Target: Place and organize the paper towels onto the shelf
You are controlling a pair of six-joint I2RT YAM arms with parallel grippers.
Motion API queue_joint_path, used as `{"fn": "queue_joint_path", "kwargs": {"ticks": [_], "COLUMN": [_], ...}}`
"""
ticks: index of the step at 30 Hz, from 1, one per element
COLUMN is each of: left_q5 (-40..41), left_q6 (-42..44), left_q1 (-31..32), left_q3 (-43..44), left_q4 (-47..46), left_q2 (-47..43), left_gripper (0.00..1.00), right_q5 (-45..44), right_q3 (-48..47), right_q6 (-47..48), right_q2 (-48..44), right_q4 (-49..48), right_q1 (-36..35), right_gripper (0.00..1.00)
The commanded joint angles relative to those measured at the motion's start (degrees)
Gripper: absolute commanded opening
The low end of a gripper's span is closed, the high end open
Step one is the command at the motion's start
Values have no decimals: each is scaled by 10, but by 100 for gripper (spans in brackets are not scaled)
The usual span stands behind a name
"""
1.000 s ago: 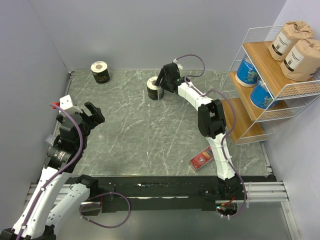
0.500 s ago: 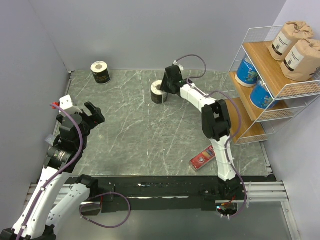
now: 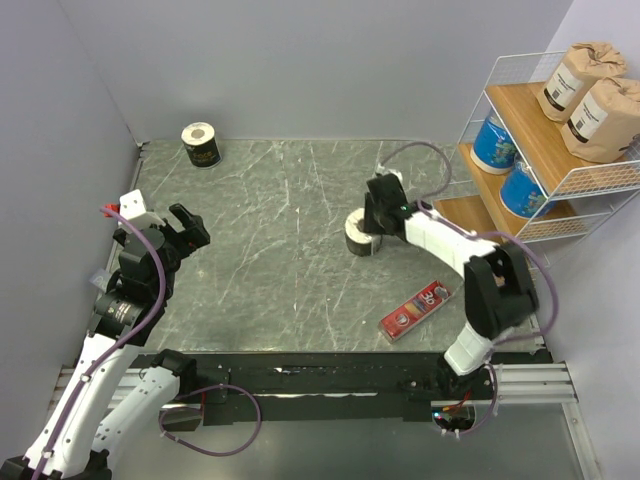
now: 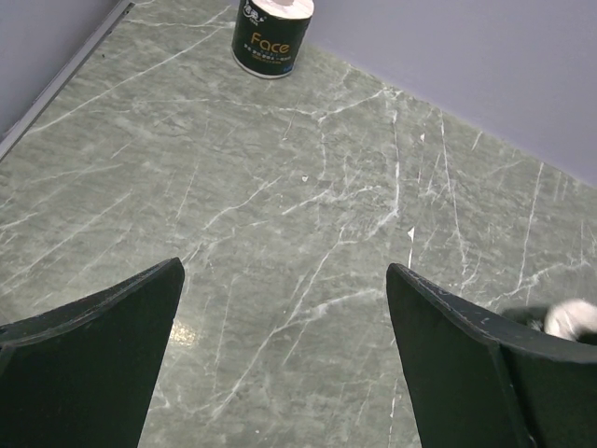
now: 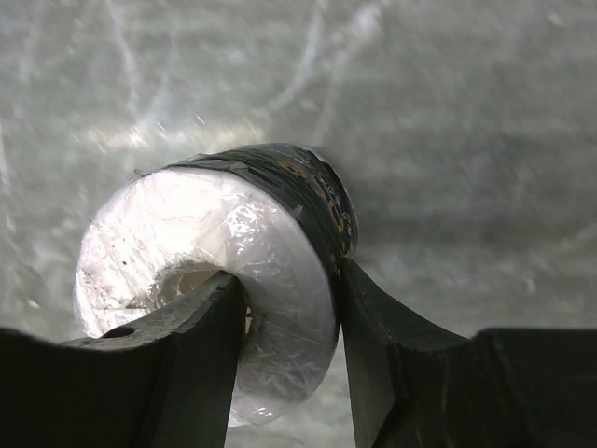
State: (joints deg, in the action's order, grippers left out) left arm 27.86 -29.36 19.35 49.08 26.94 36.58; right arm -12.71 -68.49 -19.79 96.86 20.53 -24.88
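Note:
My right gripper is shut on a black roll with a white top, one finger in its core and one on its outer wall, as the right wrist view shows; it holds the roll over mid-table. A second black roll stands at the far left corner and also shows in the left wrist view. The white wire shelf stands at the right, with two brown rolls on top and two blue rolls on the middle tier. My left gripper is open and empty.
A flat red box lies on the table near the right arm's base. Grey walls close in the left and far sides. The shelf's lowest wooden tier is bare.
My right gripper has carried the black roll from the far middle of the table toward the near right, closer to the shelf. The left arm has not moved.

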Motion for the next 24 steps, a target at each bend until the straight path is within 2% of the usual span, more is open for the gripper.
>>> {"fn": "queue_joint_path", "kwargs": {"ticks": [1, 6, 11, 14, 18, 24], "left_q5": [-7, -4, 4, 6, 7, 6], "left_q6": [6, 7, 8, 9, 9, 9], "left_q1": [3, 4, 4, 5, 5, 5], "left_q3": [0, 0, -2, -2, -1, -2], "left_q4": [-24, -22, -21, -20, -20, -20], "left_q2": [-5, -2, 0, 2, 5, 4], "left_gripper": [96, 96, 96, 96, 96, 97], "right_q5": [-21, -49, -71, -80, -54, -32], "right_q3": [98, 118, 89, 61, 50, 13], "right_q6": [19, 21, 31, 38, 69, 114], "right_q2": [-89, -124, -165, -192, -230, -195], "right_q4": [-15, 14, 63, 104, 108, 122], "right_q1": [12, 19, 19, 15, -6, -57], "right_gripper": [43, 54, 64, 66, 67, 68]}}
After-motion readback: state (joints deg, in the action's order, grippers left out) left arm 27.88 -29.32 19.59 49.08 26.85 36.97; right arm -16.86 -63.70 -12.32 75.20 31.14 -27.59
